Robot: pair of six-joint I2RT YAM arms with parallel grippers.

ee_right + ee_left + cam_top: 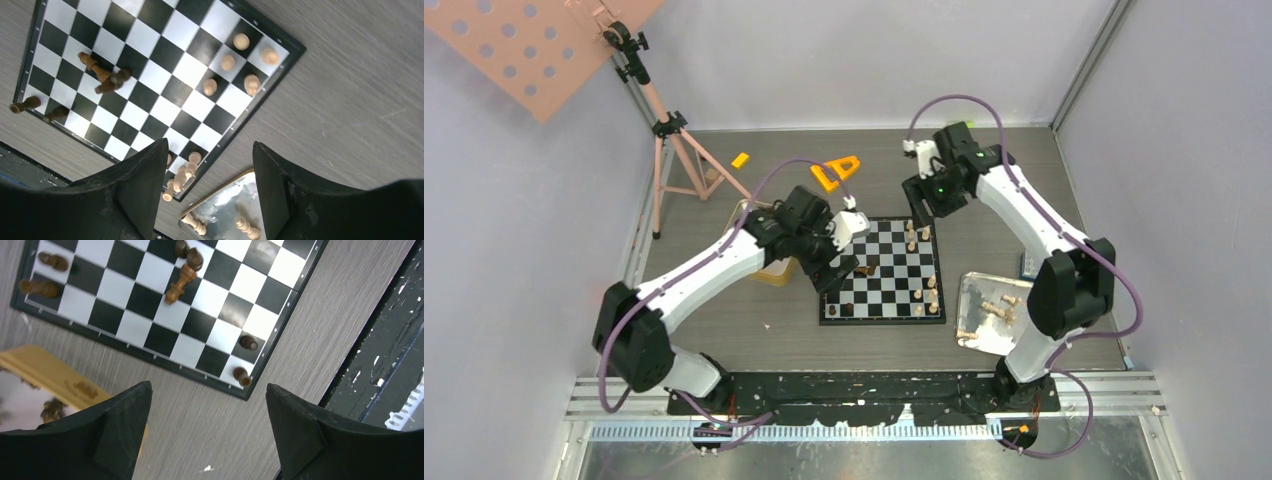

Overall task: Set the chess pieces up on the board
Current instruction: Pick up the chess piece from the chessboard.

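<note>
The board (894, 285) lies flat in the middle of the table. Dark brown chess pieces (867, 268) lie toppled near its centre, and others stand at its near left corner (844, 310). Pale chess pieces (914, 238) stand along its right edge. My left gripper (832, 272) hangs open and empty over the board's left edge. In the left wrist view it (208, 387) is above bare table beside the board (115, 287). My right gripper (921, 208) is open and empty above the board's far right corner. In the right wrist view it (210, 145) looks down on the pale pieces (228, 62).
A silver tray (979, 290) with several pale pieces (192, 223) sits right of the board. A gold tin (50, 375) holding dark pieces (51, 410) sits left of it. Orange blocks (836, 172) lie behind the board. A tripod (669, 150) stands at far left.
</note>
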